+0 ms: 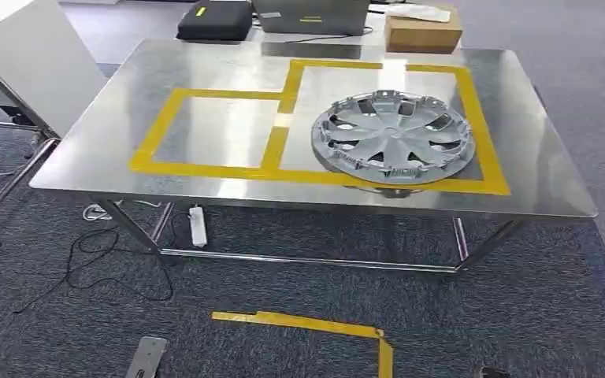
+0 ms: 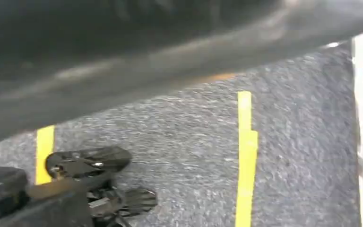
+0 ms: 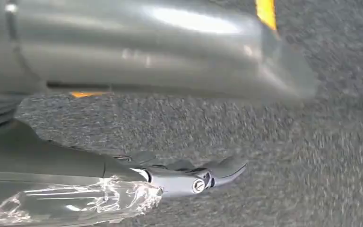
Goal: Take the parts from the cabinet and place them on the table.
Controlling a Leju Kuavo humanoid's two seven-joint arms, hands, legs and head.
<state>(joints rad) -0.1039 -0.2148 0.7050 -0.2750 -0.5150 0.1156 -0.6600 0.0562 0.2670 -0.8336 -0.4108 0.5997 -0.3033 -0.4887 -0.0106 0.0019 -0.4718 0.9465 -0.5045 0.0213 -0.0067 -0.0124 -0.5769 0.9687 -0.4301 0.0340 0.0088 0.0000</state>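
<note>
A silver wheel cover [image 1: 392,137] lies flat on the steel table [image 1: 110,150], right of centre in the head view, inside the right-hand rectangle of yellow tape [image 1: 280,126] with its near rim over the front strip; a cardboard box [image 1: 423,30] and a black case [image 1: 214,20] sit beyond the far edge at the top of the frame, and a white power strip [image 1: 198,226] lies on the grey carpet [image 1: 299,276] under the table. The left hand [image 2: 94,184] hangs over the carpet at lower left of its wrist view, dark fingers [image 2: 90,161] spread and holding nothing; the right hand [image 3: 184,175] hangs likewise, fingers extended close together, empty.
</note>
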